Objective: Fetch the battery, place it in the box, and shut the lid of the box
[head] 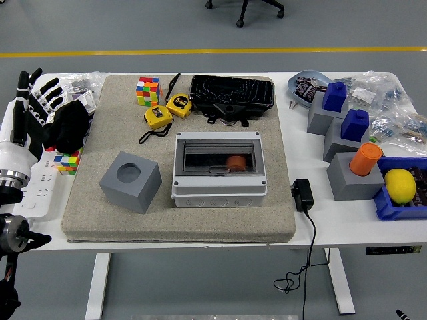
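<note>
we saw left hand (30, 107) raised at table's left edge, fingers spread, gripping nothing | right hand out of frame | box (219, 169) sat mid-mat (180, 217), clear lid down | battery (235, 162), orange, lay inside behind lid | grey cube (131, 181) just left of box

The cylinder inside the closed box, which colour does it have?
Orange, seen through the clear lid of the box in the head view: the cylinder.
</note>
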Robot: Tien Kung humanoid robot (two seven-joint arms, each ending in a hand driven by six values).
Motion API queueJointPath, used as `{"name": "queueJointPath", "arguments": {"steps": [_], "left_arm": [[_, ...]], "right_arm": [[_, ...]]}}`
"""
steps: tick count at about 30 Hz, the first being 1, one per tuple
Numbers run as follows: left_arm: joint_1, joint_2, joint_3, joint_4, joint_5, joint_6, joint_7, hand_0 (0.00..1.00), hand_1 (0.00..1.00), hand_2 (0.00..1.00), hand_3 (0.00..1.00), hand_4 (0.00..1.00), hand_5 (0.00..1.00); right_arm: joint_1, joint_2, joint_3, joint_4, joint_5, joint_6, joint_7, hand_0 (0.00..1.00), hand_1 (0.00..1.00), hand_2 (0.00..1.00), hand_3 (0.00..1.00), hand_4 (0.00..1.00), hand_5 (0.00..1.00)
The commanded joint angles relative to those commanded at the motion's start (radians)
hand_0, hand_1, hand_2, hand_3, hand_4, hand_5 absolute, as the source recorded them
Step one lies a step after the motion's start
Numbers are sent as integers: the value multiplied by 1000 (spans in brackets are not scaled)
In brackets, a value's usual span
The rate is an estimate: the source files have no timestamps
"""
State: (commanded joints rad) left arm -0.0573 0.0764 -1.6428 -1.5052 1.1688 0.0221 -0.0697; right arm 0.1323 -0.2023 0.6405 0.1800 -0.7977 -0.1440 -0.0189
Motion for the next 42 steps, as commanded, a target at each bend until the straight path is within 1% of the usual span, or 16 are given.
{"name": "queueJointPath", "arguments": {"steps": [2,3,5,8,9,12,14,15,17,20,21,26,27,32,33,42], "left_arm": [[1,1,0,7,-18,-6,-4,998,998,974,768,998,998],[1,1,0,8,-24,-5,-5,998,998,998,998,998,998],[2,-2,-2,14,-56,3,-5,998,998,998,998,998,998],[-3,2,0,11,-58,-1,1,998,998,998,998,998,998],[-5,3,1,9,-52,-5,3,998,954,833,799,998,998],[-11,4,4,7,-4,-5,-2,998,954,833,799,998,998],[-10,2,1,8,6,-4,-6,998,954,833,799,998,998],[-9,2,-1,8,0,1,-7,998,998,912,979,998,998],[-9,2,-2,10,-25,10,-8,998,998,912,979,998,998],[-10,6,1,9,-46,20,-12,998,998,912,979,998,998],[-10,6,2,8,-43,22,-11,794,813,787,862,998,998],[-11,3,4,10,-42,28,-7,794,813,787,862,998,998],[-11,4,5,10,-41,27,-5,781,806,783,802,998,998],[-12,5,12,11,-44,25,-2,781,806,783,802,998,998],[-13,5,15,11,-44,25,-2,768,797,774,780,998,998],[-10,8,24,14,-46,30,1,763,792,773,780,998,998]], "right_arm": [[0,0,2,0,-2,1,0,941,848,818,817,998,998],[1,0,1,0,-1,1,0,930,843,808,813,998,998],[1,-2,-14,0,19,1,7,930,843,808,813,998,998],[0,-2,-9,0,15,0,5,930,843,808,813,998,998],[-1,-2,-3,0,9,-1,3,928,841,809,811,998,998],[-2,0,20,0,-15,-1,-5,928,841,809,811,998,998],[-1,1,19,0,-13,-1,-4,928,841,809,811,998,998],[0,1,11,0,-4,-1,-1,923,839,805,810,998,998],[2,0,-4,0,12,0,4,923,839,805,810,998,998],[2,1,1,0,9,-1,4,923,839,805,810,998,998],[1,1,4,0,5,-1,3,920,836,802,807,998,998],[3,1,-1,0,10,-1,4,920,836,802,807,998,998],[3,2,0,0,8,-1,4,918,835,801,806,998,998],[4,3,-2,0,11,0,5,918,835,801,806,998,998],[4,3,-2,0,10,-1,5,916,833,800,804,998,998],[1,3,-6,0,12,-1,8,914,830,799,802,998,998]]}}
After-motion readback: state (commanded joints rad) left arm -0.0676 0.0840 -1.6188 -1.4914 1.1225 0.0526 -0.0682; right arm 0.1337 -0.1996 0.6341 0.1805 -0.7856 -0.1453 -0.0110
